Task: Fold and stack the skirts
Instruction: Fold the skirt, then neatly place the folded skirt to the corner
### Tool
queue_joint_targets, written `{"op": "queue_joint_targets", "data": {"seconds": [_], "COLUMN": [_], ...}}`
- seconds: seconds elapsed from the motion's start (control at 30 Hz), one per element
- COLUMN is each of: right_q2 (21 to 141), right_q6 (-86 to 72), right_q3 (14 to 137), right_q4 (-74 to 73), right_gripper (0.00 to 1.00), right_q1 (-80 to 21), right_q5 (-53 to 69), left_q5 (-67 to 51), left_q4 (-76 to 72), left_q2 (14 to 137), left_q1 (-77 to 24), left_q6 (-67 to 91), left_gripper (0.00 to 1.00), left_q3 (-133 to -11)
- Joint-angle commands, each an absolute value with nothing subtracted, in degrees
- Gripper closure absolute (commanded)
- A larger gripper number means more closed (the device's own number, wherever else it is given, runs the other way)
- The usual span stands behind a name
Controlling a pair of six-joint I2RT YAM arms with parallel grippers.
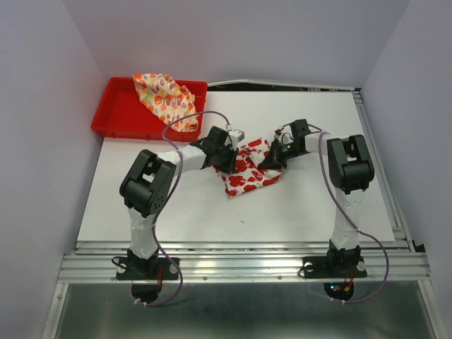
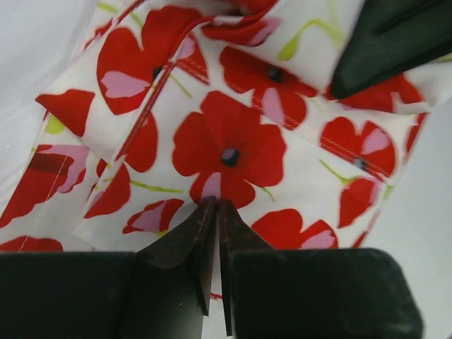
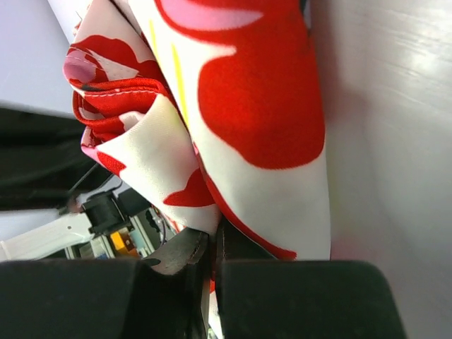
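The white skirt with big red flowers (image 1: 248, 176) lies bunched at the table's middle, between both grippers. My left gripper (image 1: 227, 166) is at its left edge. In the left wrist view its jaws (image 2: 216, 206) are nearly shut, with the skirt (image 2: 233, 152) lying behind them. My right gripper (image 1: 272, 162) is at the skirt's right edge. In the right wrist view it (image 3: 214, 244) is shut on a fold of the skirt (image 3: 261, 106), which is raised off the table. The cream skirt with small orange and red marks (image 1: 166, 99) lies crumpled in the red tray.
The red plastic tray (image 1: 113, 116) sits at the table's back left corner. The right gripper's black finger (image 2: 395, 42) shows in the left wrist view's top right. The white table (image 1: 212, 212) is walled in grey on three sides.
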State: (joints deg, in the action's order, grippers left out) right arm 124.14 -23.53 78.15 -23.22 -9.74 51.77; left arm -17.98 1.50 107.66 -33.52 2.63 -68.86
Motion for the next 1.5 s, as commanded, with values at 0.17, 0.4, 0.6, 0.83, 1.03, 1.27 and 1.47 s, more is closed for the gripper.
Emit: {"op": "queue_joint_targets", "data": {"seconds": [0.17, 0.4, 0.6, 0.83, 1.03, 1.27, 1.47], "right_q2": [123.0, 123.4, 122.5, 126.7, 125.8, 123.1, 113.5], "right_q6": [-17.5, -9.9, -6.2, -4.5, -3.9, -4.6, -5.0], "right_q3": [86.5, 95.2, 95.0, 95.3, 91.9, 90.9, 94.3], "right_q4": [-30.4, -37.1, -37.0, -35.5, -31.8, -31.2, -31.4], "right_gripper": [0.92, 0.87, 0.88, 0.82, 0.79, 0.43, 0.20], "right_q1": [-6.3, -5.7, -5.7, -5.7, -5.7, -5.7, -5.7], "right_q5": [46.9, 40.4, 32.5, 26.9, 24.4, 23.9, 23.0], "left_q5": [-16.7, -16.5, -16.4, -16.9, -17.9, -17.0, -10.1], "left_q4": [8.8, 10.5, 11.2, 12.0, 11.8, 11.2, 9.9], "left_q2": [118.8, 121.3, 121.8, 122.4, 119.8, 111.3, 99.4], "left_q1": [-28.7, -27.8, -27.8, -27.8, -27.8, -27.8, -27.5], "left_q6": [3.8, 2.7, 1.8, 1.7, 0.0, -4.5, -6.9], "left_gripper": [0.91, 0.95, 0.96, 0.95, 0.77, 0.47, 0.01], "left_q3": [-75.1, -75.8, -77.0, -78.2, -80.9, -86.2, -88.9]}}
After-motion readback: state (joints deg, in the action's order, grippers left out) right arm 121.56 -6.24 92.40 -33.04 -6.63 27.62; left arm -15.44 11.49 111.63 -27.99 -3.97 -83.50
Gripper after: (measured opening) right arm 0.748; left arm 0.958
